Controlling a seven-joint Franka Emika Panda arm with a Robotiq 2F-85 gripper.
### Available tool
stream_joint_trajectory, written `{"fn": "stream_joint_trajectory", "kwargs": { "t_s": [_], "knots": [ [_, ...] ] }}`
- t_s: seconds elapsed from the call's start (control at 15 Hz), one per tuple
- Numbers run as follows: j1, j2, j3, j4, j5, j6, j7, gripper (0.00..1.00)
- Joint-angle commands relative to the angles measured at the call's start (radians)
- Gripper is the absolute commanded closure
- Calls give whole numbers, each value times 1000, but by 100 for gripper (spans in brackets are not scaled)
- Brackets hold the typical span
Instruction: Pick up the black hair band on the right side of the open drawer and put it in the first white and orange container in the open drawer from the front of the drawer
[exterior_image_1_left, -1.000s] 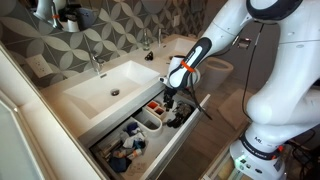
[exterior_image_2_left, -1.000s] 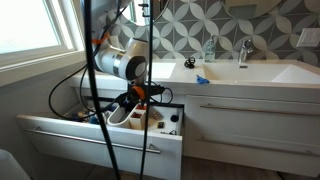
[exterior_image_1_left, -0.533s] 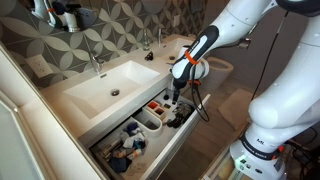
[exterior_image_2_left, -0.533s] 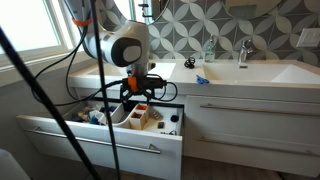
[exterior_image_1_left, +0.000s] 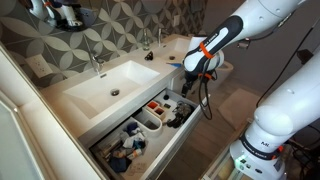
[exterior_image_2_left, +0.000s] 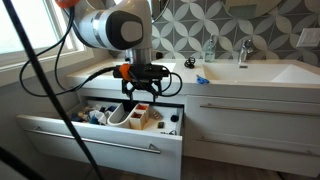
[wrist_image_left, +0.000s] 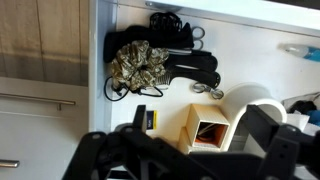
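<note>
The open drawer (exterior_image_1_left: 172, 150) (exterior_image_2_left: 100, 140) is pulled out below the sink counter. My gripper (exterior_image_1_left: 192, 86) (exterior_image_2_left: 140, 90) (wrist_image_left: 200, 145) hangs above its right part, open and empty. In the wrist view a square white and orange container (wrist_image_left: 206, 128) sits right below the jaws; it also shows in an exterior view (exterior_image_2_left: 140, 118). Further off lie a patterned scrunchie (wrist_image_left: 138, 62), a thin black hair band (wrist_image_left: 118, 92) looped beside it, and a pile of black hair things (wrist_image_left: 188, 60).
A round white tub (wrist_image_left: 255, 100) stands beside the square container. Loose blue, white and dark things (exterior_image_1_left: 138, 130) fill the drawer's other end. The sink basin (exterior_image_1_left: 110, 85) and tap (exterior_image_2_left: 243, 50) are above. Cables (exterior_image_2_left: 60, 110) hang in front.
My gripper has risen out of the drawer and moved up and away from it. Nothing was taken hold of.
</note>
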Motion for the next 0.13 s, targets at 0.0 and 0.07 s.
{"fn": "stream_joint_trajectory", "kwargs": {
  "t_s": [0.0,0.07],
  "knots": [
    [82,-11,-87,-3,-23,-10,16,0],
    [85,-18,-91,-6,-23,-14,16,0]
  ]
}}
